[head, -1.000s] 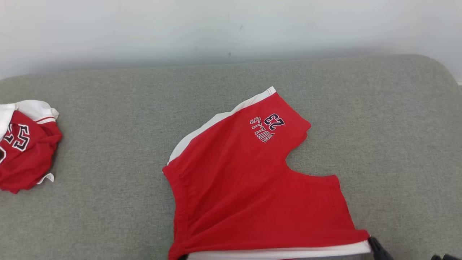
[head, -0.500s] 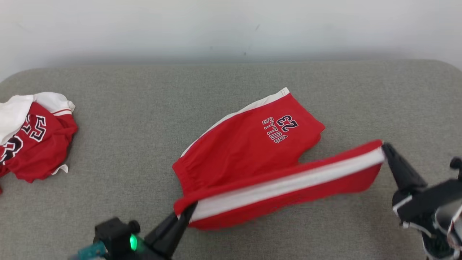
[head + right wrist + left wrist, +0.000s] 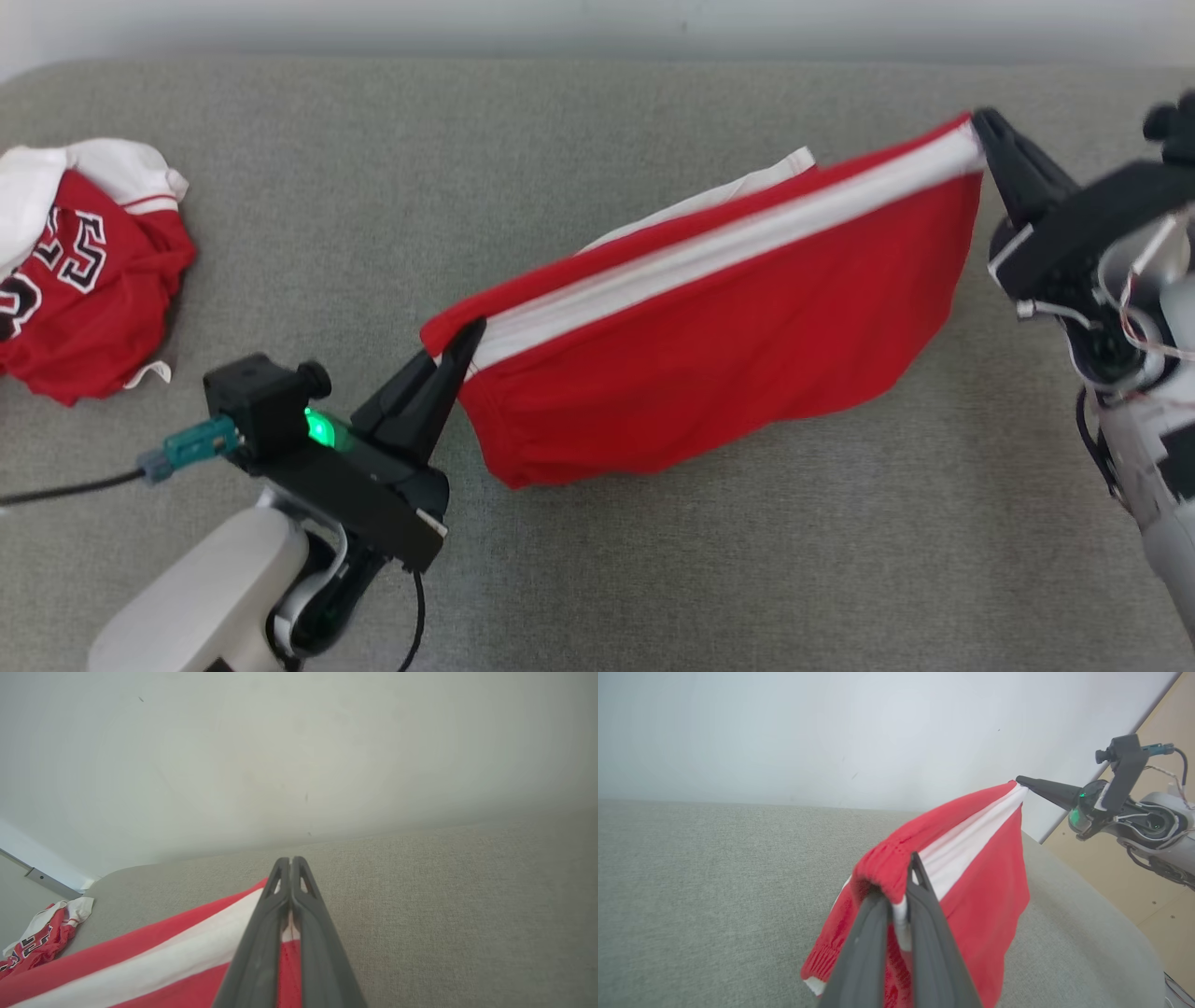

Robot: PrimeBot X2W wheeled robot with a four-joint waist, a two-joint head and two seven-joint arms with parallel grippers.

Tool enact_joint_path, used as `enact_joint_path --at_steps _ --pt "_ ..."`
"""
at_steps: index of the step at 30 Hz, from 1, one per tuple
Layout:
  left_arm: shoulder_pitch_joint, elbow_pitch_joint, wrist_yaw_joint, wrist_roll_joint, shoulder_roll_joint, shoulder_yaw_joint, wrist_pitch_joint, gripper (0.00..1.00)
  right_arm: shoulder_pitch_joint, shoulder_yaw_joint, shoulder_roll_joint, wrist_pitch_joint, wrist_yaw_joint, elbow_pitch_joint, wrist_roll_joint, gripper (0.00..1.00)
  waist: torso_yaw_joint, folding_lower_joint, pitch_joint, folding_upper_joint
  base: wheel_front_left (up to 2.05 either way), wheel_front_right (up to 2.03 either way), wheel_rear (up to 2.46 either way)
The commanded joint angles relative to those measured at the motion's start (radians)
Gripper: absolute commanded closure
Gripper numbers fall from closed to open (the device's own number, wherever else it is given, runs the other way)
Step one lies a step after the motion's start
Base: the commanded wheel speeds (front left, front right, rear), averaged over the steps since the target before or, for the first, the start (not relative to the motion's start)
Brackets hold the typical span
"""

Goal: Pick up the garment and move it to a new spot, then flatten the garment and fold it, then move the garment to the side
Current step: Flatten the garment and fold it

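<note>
Head view: you have the garment (image 3: 728, 373), red shorts with a white side stripe, strung between both arms over the middle of the grey surface (image 3: 653, 579). The left end effector (image 3: 467, 336) is pinching the waistband end of the stripe and the right end effector (image 3: 980, 121) is pinching the hem end. This two-point hold keeps the striped edge taut, so the cloth hangs as one sheet rather than bunching; I judge it serves to fold one leg over the other. A second red and white jersey (image 3: 84, 299) lies crumpled well apart at the left. Left wrist view: the left end effector (image 3: 899, 882) has its fingers pressed together on the gathered waistband, with the garment (image 3: 985, 891) draping down toward the surface. The right end effector (image 3: 1024, 780) holds the far corner higher. Right wrist view: the right end effector (image 3: 290, 861) is pressed together, with the stripe of the garment (image 3: 154, 956) caught between its fingers. Against the earlier frames: a second ago the shorts lay spread with the printed leg exposed. Half a second ago the held edge was low over the near leg. Now it is raised and carried farther, hiding the print. The camera has also shifted.
</note>
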Motion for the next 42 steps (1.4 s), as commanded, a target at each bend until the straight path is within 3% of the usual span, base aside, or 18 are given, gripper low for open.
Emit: enact_joint_path --at_steps 1,11,18,19,20,21,28,35,42 --pt "-0.014 0.014 0.002 -0.003 0.000 -0.006 -0.003 1.00 -0.024 0.006 0.010 -0.002 0.001 0.015 -0.009 1.00 0.034 -0.0003 0.061 -0.0002 0.00 0.00 0.00" --pt "-0.126 0.131 0.002 -0.012 -0.041 -0.066 -0.003 1.00 -0.231 0.155 0.051 -0.049 0.001 0.272 -0.082 1.00 0.072 -0.0003 0.141 -0.0002 0.00 0.00 0.00" --pt "-0.168 0.198 0.002 0.002 -0.073 -0.089 -0.003 1.00 -0.285 0.233 0.056 -0.094 0.001 0.356 -0.071 1.00 0.080 -0.0003 0.163 -0.0002 0.00 0.00 0.00" --pt "-0.173 0.207 0.002 0.002 -0.080 -0.092 -0.003 0.83 -0.290 0.243 0.056 -0.099 0.001 0.367 -0.069 0.62 0.080 -0.0003 0.164 -0.0002 0.00 0.00 0.00" --pt "-0.177 0.218 0.002 0.004 -0.082 -0.098 -0.003 0.38 -0.295 0.253 0.055 -0.105 0.001 0.375 -0.068 0.24 0.080 -0.0003 0.164 -0.0002 0.00 0.00 0.00" --pt "-0.183 0.226 0.002 0.010 -0.085 -0.099 -0.003 0.00 -0.298 0.261 0.056 -0.110 0.001 0.383 -0.064 0.00 0.079 -0.0003 0.164 -0.0002 0.00 0.00 0.00" --pt "-0.134 0.269 0.002 0.053 -0.099 -0.030 -0.003 0.00 -0.269 0.316 0.055 -0.169 0.001 0.406 -0.009 0.00 0.067 -0.0003 0.108 -0.0002 0.00 0.00 0.00" --pt "-0.014 0.254 0.002 0.118 -0.117 0.066 -0.003 0.00 -0.195 0.366 0.010 -0.228 0.001 0.386 0.050 0.00 0.063 -0.0003 0.018 -0.0002 0.00 0.00 0.00" --pt "0.153 0.172 0.030 0.274 -0.152 0.228 -0.003 0.00 -0.056 0.390 -0.054 -0.327 0.001 0.351 0.129 0.00 0.058 -0.0003 -0.069 -0.0002 0.00 0.00 0.00"
